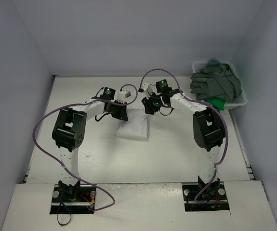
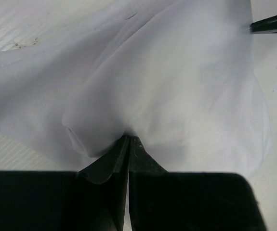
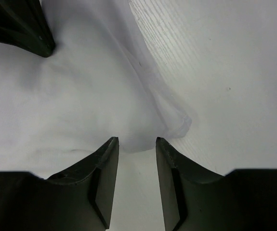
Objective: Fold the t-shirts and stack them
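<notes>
A white t-shirt [image 1: 134, 129] lies folded small on the table between the two arms. My left gripper [image 1: 120, 114] is at its far left edge, shut on a pinch of the white cloth [image 2: 177, 86], which puckers up into the closed tips [image 2: 129, 138]. My right gripper [image 1: 149, 107] stands open at the shirt's far right corner. The folded cloth edge [image 3: 143, 139] lies just at its fingertips [image 3: 137, 140], with nothing pinched. A dark grey t-shirt [image 1: 215, 82], a bright green one [image 1: 215, 102] and a bit of teal-blue cloth [image 1: 214, 61] sit in the basket.
A white lattice basket [image 1: 239, 102] stands at the back right corner against the wall. Purple cables loop from both arms over the table. Each wrist view shows the other gripper's dark finger [image 2: 273, 23] [image 3: 22, 24] close by on the cloth.
</notes>
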Robot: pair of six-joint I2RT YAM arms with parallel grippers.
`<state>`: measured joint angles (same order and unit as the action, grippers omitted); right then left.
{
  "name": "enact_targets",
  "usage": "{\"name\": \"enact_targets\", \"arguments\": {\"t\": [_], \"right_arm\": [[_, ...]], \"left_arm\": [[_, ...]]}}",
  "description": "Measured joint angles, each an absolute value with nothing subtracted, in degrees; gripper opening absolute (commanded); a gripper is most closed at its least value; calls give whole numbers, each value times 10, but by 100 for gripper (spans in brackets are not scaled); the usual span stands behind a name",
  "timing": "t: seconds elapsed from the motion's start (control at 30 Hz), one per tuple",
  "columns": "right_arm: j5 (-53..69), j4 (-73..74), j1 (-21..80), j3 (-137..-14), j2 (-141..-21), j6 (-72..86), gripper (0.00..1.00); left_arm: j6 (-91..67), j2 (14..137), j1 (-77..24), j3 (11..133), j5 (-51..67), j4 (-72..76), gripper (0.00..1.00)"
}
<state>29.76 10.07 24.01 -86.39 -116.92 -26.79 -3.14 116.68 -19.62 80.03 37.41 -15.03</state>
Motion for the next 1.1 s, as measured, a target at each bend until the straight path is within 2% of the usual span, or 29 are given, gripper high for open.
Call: {"name": "enact_targets", "arguments": {"t": [0.27,0.47,0.5,0.57,0.9,1.1], "right_arm": [[322,101,229,-857,-1140,-267,28],[380,131,229,-855,-1115,-282,15],[389,139,230,-855,-1111,-287,8],[403,153,233,-852,-1104,-302,1],[461,200,289,-770,-1092,-369,0],[484,202,297,-766,-1107,-401,0]], "left_arm": [[-35,1170,-203,806,373,-148,0],[-35,1170,-203,807,372,-148,0],[-35,1170,-203,807,372,-148,0],[-35,1170,-203,807,370,-148,0],[-35,1170,-204,808,357,-151,0],[-35,1170,-205,809,349,-154,0]]}}
